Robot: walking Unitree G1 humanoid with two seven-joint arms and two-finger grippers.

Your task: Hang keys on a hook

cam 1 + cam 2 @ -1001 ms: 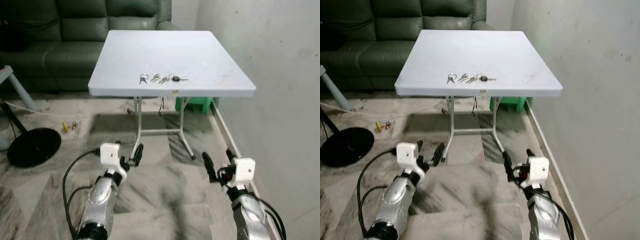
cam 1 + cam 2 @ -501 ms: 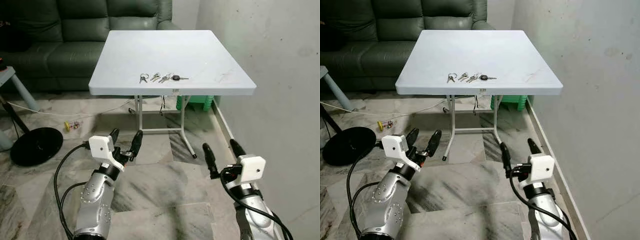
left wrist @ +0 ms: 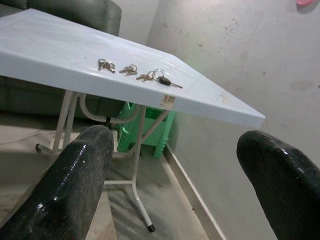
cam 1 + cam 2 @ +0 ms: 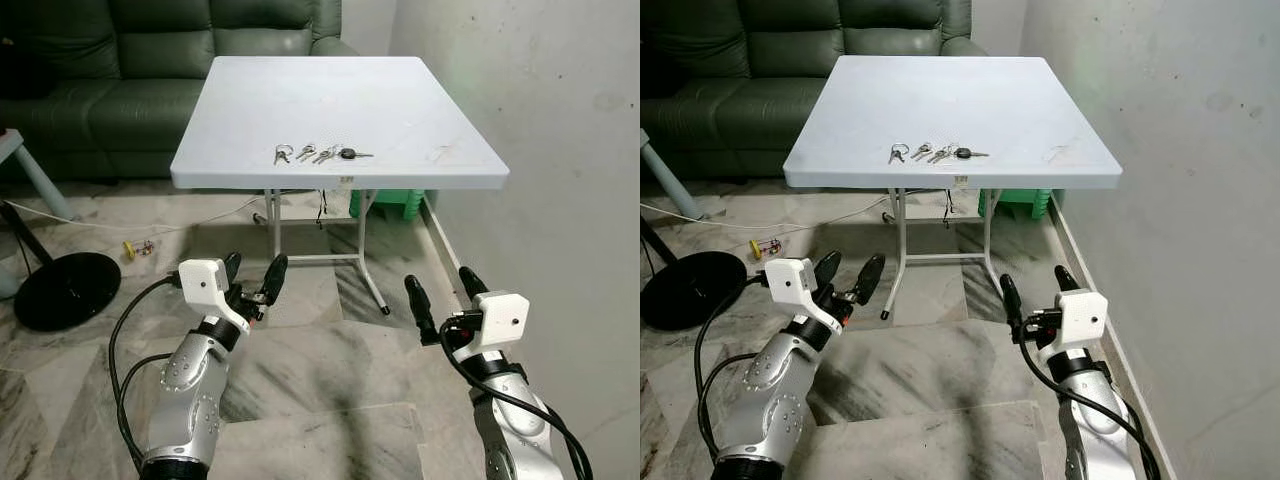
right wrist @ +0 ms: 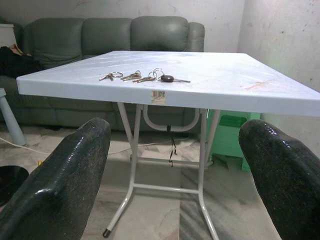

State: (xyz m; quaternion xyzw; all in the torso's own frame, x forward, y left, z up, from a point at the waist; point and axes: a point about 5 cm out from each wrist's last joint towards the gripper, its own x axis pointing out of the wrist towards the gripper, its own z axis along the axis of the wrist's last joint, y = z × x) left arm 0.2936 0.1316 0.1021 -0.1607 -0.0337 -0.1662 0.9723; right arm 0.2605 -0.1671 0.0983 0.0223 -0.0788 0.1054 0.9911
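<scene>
A row of keys on rings [image 4: 312, 154] lies near the front edge of a white folding table [image 4: 400, 110]; its rightmost piece has a black head [image 4: 963, 153]. The same keys [image 5: 140, 76] lie on the tabletop in the right wrist view, and the keys [image 3: 134, 72] lie there in the left wrist view too. My left gripper [image 4: 252, 277] is open, a little above tabletop height in front of the table. My right gripper [image 4: 441, 291] is also open, at about the same height to the right. Both are well short of the keys and hold nothing.
A green sofa [image 4: 120, 60] stands behind the table. A white wall [image 4: 560, 150] runs along the right. A black round base [image 4: 68, 290] and a cable lie on the marble floor at left. A green stool [image 4: 390, 200] sits under the table.
The camera has shifted slightly and sharpened. Both grippers have risen a little since a second ago.
</scene>
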